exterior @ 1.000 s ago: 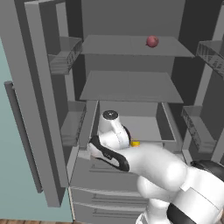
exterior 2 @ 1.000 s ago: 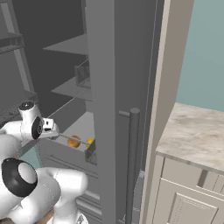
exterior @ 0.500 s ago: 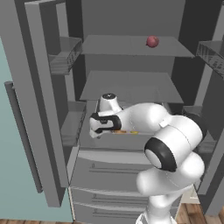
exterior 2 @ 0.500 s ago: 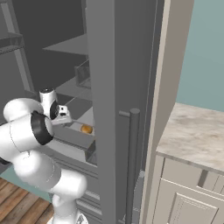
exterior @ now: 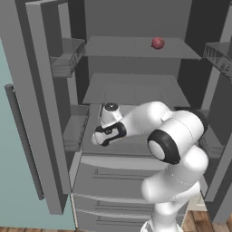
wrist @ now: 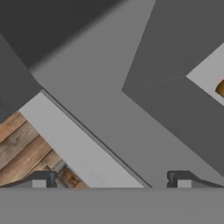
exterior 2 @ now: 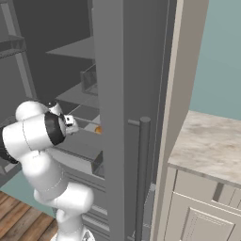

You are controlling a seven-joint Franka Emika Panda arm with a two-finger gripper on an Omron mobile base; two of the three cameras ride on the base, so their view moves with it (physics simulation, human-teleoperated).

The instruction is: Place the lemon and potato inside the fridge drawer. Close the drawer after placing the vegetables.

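The fridge drawer [exterior: 131,147] stands pulled out below the lower shelf, its grey wall [wrist: 166,113] running across the hand view. My gripper [exterior: 103,135] hangs at the drawer's left front corner. Its fingertips [wrist: 43,179] are spread wide, open with nothing between them. The gripper [wrist: 111,180] looks down past the drawer's edge. The potato [wrist: 221,89] lies on the drawer floor as a brown-orange sliver at the right edge, and the potato [exterior 2: 98,130] peeks out beside the gripper [exterior 2: 72,123]. The lemon is hidden behind my arm.
A small dark red ball [exterior: 157,43] rests on the top shelf. Wire-sided door bins [exterior: 65,61] hang on the open left door. Lower freezer drawers [exterior: 108,186] sit under the drawer. Wooden floor [wrist: 22,148] lies below. A marble counter [exterior 2: 212,150] stands to the right.
My arm has swung left and its elbow has risen. The hand has moved back toward the fridge as the drawer slid inward. The lemon is now covered by the arm.
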